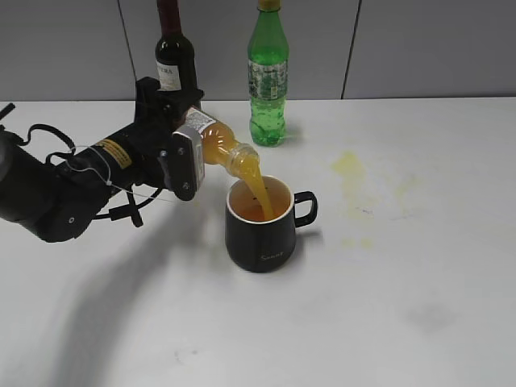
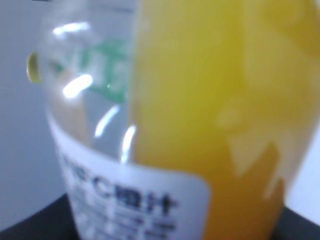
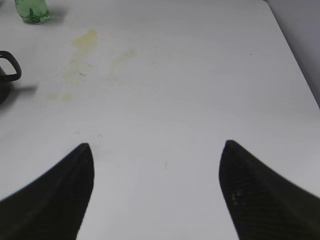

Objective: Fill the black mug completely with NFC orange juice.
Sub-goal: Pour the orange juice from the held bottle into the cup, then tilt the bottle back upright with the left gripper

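Left gripper [image 1: 184,157] clamps the tilted bottle [image 1: 219,147], NFC orange juice [image 1: 256,187] streaming into the black mug [image 1: 262,226]; right gripper [image 3: 156,150] spread apart

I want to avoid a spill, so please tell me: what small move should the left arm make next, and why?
Probably hold this tilt. The left claw has the NFC orange juice bottle tipped, its stream landing inside the black mug, which looks only partly filled.
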Robot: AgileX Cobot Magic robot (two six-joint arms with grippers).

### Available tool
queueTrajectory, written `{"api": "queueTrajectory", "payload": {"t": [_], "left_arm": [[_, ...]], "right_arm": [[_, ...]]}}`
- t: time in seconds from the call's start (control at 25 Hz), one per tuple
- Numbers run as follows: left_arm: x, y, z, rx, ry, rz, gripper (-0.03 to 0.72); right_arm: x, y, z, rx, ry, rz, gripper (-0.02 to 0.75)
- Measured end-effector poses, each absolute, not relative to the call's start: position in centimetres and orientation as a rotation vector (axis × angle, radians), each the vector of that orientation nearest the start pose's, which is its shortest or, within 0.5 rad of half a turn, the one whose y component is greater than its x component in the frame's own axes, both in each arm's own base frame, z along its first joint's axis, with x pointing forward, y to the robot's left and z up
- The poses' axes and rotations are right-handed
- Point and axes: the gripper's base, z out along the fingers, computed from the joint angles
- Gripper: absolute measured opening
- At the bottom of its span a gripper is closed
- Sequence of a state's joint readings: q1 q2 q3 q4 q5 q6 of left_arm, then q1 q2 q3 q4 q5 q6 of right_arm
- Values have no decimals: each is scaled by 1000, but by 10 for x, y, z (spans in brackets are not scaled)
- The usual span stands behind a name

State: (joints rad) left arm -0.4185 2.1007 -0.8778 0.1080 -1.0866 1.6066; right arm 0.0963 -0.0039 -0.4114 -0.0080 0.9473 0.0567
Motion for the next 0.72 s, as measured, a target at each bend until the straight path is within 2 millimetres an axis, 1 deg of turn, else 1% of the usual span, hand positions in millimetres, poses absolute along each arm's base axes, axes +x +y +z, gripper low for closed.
{"api": "queueTrajectory", "payload": {"t": [0.52, 0.72], "left_arm": [[355, -167, 127, 1506, 733, 928, 469], [355, -167, 128, 1519, 681, 981, 469]], "right_arm": [[9, 0, 261, -40, 2016, 88, 592], [9, 0, 261, -40, 2016, 88, 592]]}}
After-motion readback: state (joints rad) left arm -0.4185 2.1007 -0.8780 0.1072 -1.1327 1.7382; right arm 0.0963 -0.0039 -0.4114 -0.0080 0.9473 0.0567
